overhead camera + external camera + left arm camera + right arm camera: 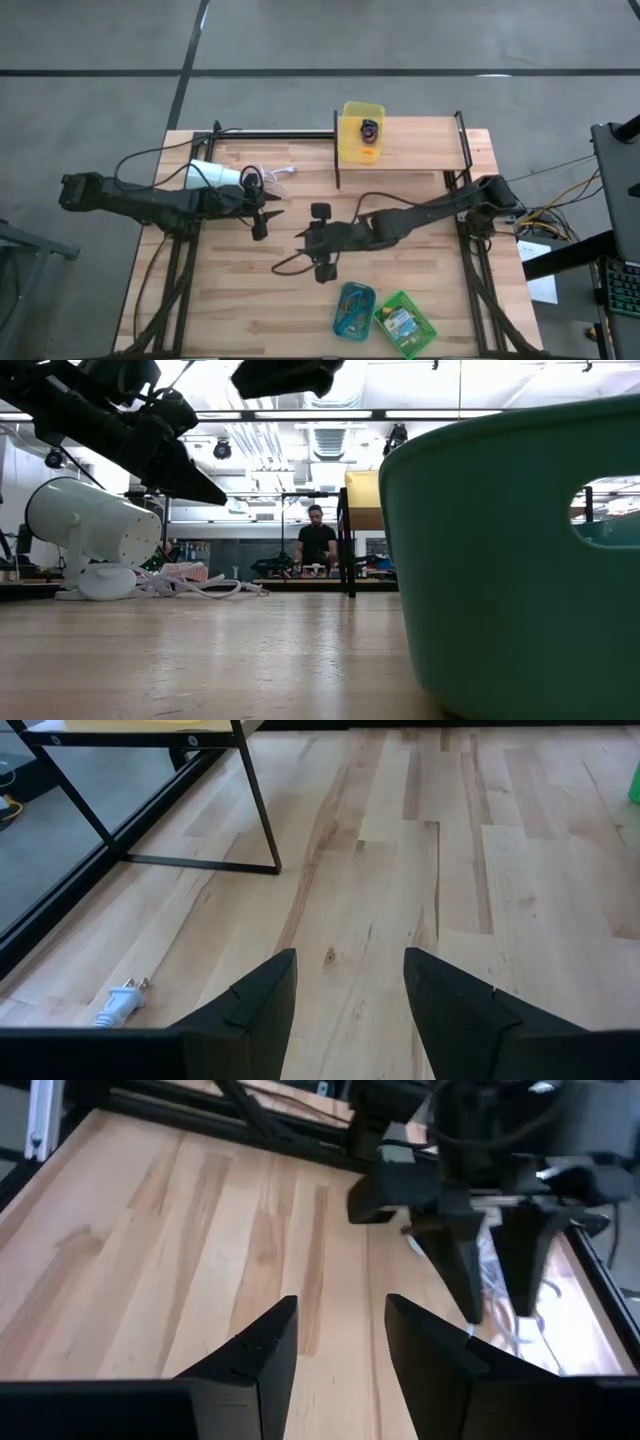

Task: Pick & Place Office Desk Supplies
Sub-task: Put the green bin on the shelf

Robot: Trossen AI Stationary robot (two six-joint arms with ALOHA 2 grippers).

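Office supplies lie in three trays: a black loop (370, 128) in the yellow tray (347, 140) on the shelf, others in the teal tray (340, 318) and green tray (426, 333). My left gripper (345, 982) and right gripper (338, 1325) hover parted and empty at mid-table.

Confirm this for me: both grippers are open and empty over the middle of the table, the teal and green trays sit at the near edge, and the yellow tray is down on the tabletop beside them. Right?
Not quite. The high view shows the yellow tray up on the raised shelf at the far side, not beside the teal tray and green tray. The rest holds: left gripper and right gripper are open and empty.
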